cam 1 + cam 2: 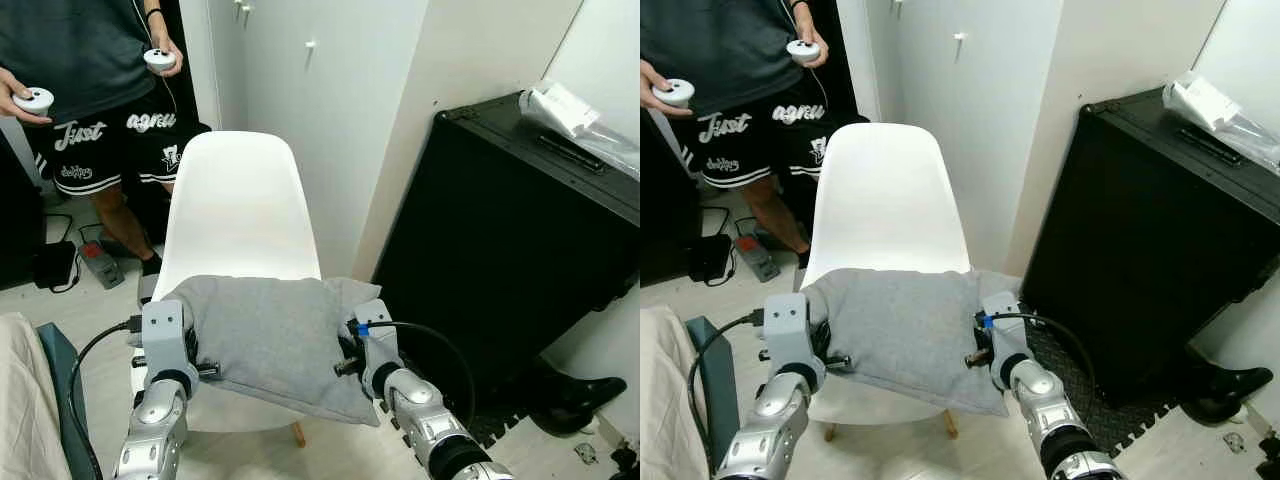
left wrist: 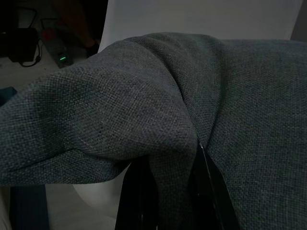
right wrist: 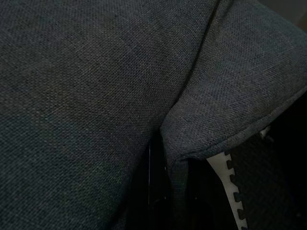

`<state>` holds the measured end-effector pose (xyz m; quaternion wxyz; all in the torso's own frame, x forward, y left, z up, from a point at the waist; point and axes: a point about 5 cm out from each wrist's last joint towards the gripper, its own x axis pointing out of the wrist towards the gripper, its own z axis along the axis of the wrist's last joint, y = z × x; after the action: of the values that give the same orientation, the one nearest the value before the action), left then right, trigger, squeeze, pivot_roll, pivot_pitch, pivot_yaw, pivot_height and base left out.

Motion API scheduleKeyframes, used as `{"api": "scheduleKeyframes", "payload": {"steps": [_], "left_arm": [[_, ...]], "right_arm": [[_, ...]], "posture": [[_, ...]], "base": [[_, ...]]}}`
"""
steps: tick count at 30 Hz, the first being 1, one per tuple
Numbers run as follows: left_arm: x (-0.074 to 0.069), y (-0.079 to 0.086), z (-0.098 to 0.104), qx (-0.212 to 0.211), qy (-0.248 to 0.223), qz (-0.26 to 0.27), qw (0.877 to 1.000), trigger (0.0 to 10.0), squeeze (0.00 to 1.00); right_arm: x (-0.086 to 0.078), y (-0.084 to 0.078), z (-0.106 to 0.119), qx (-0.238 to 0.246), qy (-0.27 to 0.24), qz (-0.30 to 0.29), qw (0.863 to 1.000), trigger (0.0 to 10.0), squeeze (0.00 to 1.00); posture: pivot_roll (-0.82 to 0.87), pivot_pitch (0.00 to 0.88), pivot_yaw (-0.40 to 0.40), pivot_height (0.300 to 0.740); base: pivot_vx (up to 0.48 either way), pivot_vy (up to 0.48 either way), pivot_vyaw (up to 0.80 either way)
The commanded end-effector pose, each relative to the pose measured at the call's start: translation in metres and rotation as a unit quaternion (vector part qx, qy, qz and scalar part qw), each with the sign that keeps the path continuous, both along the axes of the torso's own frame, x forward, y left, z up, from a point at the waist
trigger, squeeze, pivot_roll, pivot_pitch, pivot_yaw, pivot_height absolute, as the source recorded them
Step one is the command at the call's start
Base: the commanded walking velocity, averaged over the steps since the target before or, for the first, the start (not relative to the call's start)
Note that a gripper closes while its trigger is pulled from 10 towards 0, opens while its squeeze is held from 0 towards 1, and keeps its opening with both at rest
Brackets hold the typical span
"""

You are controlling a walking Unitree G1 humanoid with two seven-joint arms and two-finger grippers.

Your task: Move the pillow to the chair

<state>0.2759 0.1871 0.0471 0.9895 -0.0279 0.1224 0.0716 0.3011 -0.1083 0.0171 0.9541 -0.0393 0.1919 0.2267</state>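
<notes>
Between a black cabinet (image 1: 510, 230) and a standing person (image 1: 95, 90), both grippers' jaws pinch the grey pillow (image 1: 275, 335) over the white chair (image 1: 238, 205).

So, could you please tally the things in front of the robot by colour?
Grey: 1, the pillow, pinched by the left pincer and the right pincer.
White: 1, the chair.
Black: 1, the cabinet.
Total: 3.

Head pair looking down at chair (image 1: 238, 200), wrist cameras against pillow (image 2: 192, 96)
</notes>
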Motion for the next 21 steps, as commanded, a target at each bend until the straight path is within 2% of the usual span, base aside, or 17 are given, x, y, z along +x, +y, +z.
{"api": "scheduleKeyframes", "payload": {"steps": [1, 7, 15, 21], "left_arm": [[0.0029, -0.0077, 0.0065, 0.002, -0.018, -0.015, 1.0, 10.0, 0.0], [0.0025, -0.0078, 0.0061, 0.002, -0.019, -0.014, 1.0, 10.0, 0.0], [-0.0021, -0.0056, 0.0028, 0.007, -0.014, -0.013, 1.0, 10.0, 0.0], [-0.004, -0.0038, 0.0025, 0.007, -0.014, -0.009, 1.0, 10.0, 0.0]], "right_arm": [[0.0017, 0.0064, 0.0038, 0.013, -0.003, 0.014, 1.0, 10.0, 0.0], [0.0027, 0.0071, 0.0041, 0.003, -0.003, 0.019, 1.0, 10.0, 0.0], [0.0016, 0.0103, 0.0034, -0.003, -0.001, 0.036, 0.999, 10.0, 0.0], [-0.0003, 0.012, 0.0019, -0.005, 0.002, 0.045, 0.999, 10.0, 0.0]], "posture": [[0.06, 0.084, -0.07, 0.725], [0.06, 0.077, -0.074, 0.7], [0.07, 0.073, -0.08, 0.695], [0.07, 0.074, -0.085, 0.672]], "base": [[0.0, 0.0, 0.0], [0.0, 0.0, 0.0], [0.0, 0.0, 0.0], [0.0, 0.0, 0.0]]}}
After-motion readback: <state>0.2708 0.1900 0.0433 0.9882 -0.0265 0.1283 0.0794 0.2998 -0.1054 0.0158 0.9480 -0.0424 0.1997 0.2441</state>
